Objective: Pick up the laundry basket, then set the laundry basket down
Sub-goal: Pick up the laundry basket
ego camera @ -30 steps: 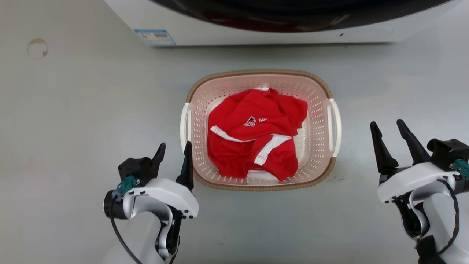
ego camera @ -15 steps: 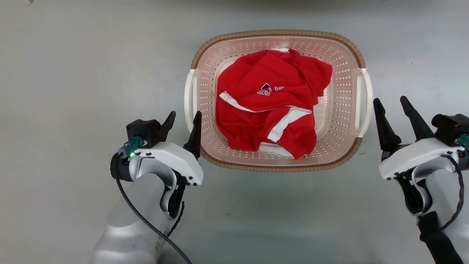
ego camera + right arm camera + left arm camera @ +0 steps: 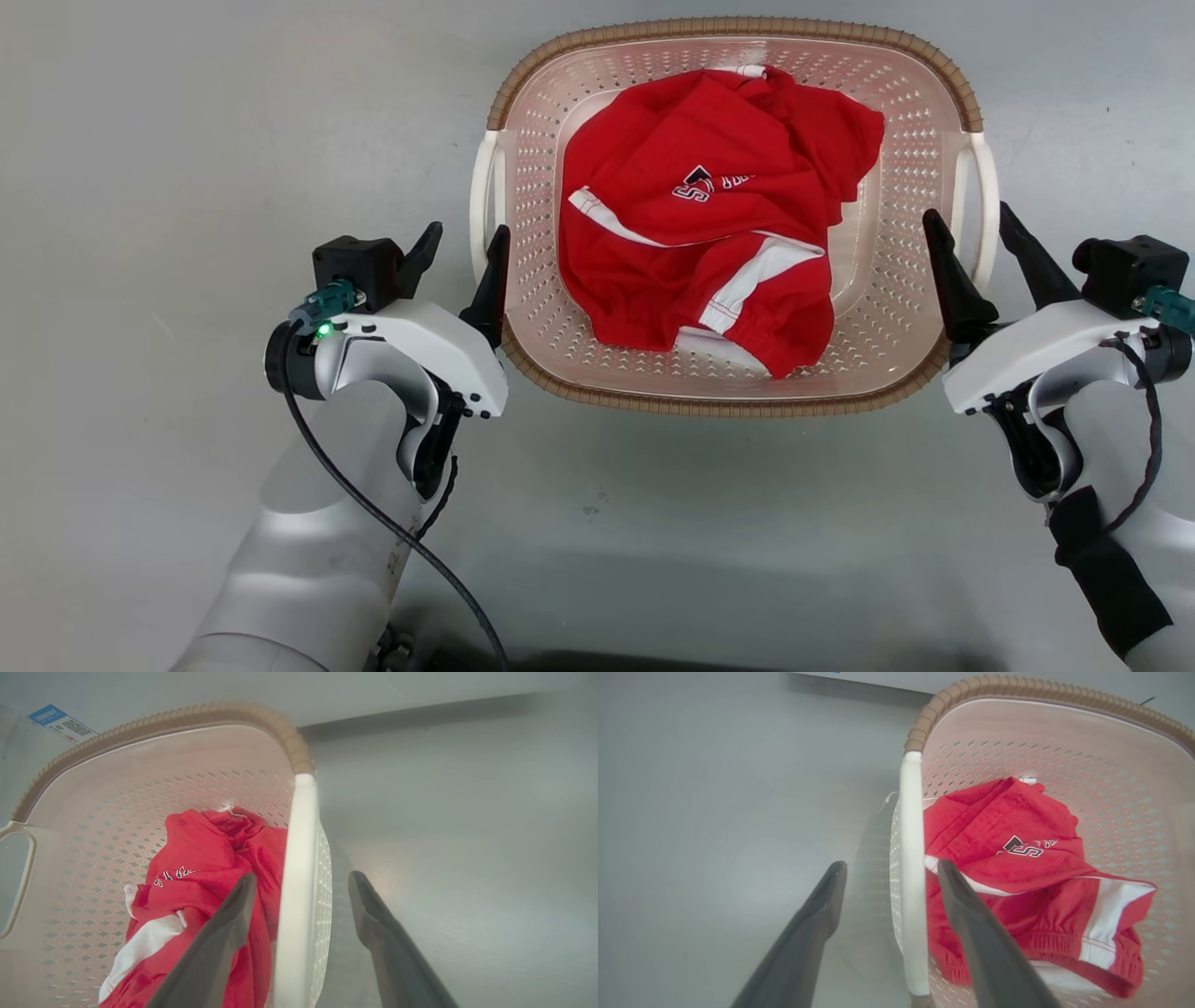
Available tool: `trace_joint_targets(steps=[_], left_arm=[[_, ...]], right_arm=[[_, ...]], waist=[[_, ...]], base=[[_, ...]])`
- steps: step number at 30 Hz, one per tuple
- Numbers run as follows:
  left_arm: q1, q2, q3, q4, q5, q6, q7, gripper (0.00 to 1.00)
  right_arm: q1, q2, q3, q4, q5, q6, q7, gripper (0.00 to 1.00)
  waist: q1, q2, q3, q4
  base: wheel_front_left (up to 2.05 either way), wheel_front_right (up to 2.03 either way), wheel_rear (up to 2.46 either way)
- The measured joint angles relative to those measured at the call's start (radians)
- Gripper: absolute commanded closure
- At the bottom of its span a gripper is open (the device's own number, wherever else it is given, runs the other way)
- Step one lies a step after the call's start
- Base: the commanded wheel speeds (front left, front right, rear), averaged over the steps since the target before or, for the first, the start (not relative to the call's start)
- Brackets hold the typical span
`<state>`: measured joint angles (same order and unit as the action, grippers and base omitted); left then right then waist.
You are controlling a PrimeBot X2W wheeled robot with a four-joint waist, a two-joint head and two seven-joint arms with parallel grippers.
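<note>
Both jaws are released, each pair spread astride one side handle of the pale pink perforated plastic laundry basket (image 3: 920, 140). The left jaws have one dark tapered finger (image 3: 971, 914) inside the basket wall and the other (image 3: 812, 924) outside it, with the white bar-shaped left handle (image 3: 911, 858) standing in the gap. The right jaws mirror this: the inner finger (image 3: 219, 933) is over the basket's interior, the outer finger (image 3: 378, 924) is over the floor, and the white right handle (image 3: 296, 882) is between them. Whether any finger touches a handle I cannot tell.

The basket sits on the smooth grey floor (image 3: 187, 140), directly ahead of the robot and between its two arms. It is rounded-rectangular, its walls pierced with rows of small holes, and its top is edged by a brown woven-look rim (image 3: 738, 26).

Inside it lies a crumpled red fabric garment (image 3: 709, 243) with white stripes and a small dark-and-white printed logo. The cloth fills the middle of the basket, and in the wrist views it lies close behind each inner finger, its elasticated hem bunched towards the near wall.

Beyond the basket, the right wrist view shows a blue-and-white label (image 3: 63, 722) on a pale panel. A black cable (image 3: 373, 532) loops down the pale left forearm.
</note>
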<state>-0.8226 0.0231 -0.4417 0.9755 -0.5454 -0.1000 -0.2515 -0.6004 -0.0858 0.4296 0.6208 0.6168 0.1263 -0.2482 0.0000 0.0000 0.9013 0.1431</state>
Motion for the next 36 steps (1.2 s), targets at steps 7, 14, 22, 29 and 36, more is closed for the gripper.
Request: trace_joint_targets(steps=[7, 14, 22, 29, 36], left_arm=[[-0.042, -0.001, 0.006, 0.053, 0.009, -0.015, 0.0, 0.0], [-0.067, -0.001, 0.003, 0.067, 0.017, -0.02, 0.0, 0.0], [-0.067, -0.001, -0.007, 0.071, 0.016, -0.025, 0.0, 0.0], [-0.087, -0.001, -0.009, 0.08, 0.015, -0.025, 0.0, 0.0], [-0.092, -0.001, -0.009, 0.092, 0.014, -0.025, 0.0, 0.0]], right_arm=[[-0.047, -0.002, 0.04, 0.033, 0.018, 0.0, 0.0, 0.0], [-0.073, -0.006, 0.05, 0.044, 0.037, 0.0, 0.0, 0.0], [-0.074, -0.006, 0.063, 0.046, 0.039, 0.0, 0.0, 0.0], [-0.079, -0.008, 0.064, 0.046, 0.039, 0.0, 0.0, 0.0], [-0.094, -0.01, 0.066, 0.044, 0.039, 0.0, 0.0, 0.0]], waist=[[0.0, 0.0, 0.029, -0.004], [0.0, 0.0, 0.049, -0.007], [0.0, 0.0, 0.057, -0.009], [0.0, 0.0, 0.064, -0.013], [0.0, 0.0, 0.073, -0.018]], base=[[0.0, 0.0, 0.0], [0.0, 0.0, 0.0], [0.0, 0.0, 0.0], [0.0, 0.0, 0.0], [0.0, 0.0, 0.0]])
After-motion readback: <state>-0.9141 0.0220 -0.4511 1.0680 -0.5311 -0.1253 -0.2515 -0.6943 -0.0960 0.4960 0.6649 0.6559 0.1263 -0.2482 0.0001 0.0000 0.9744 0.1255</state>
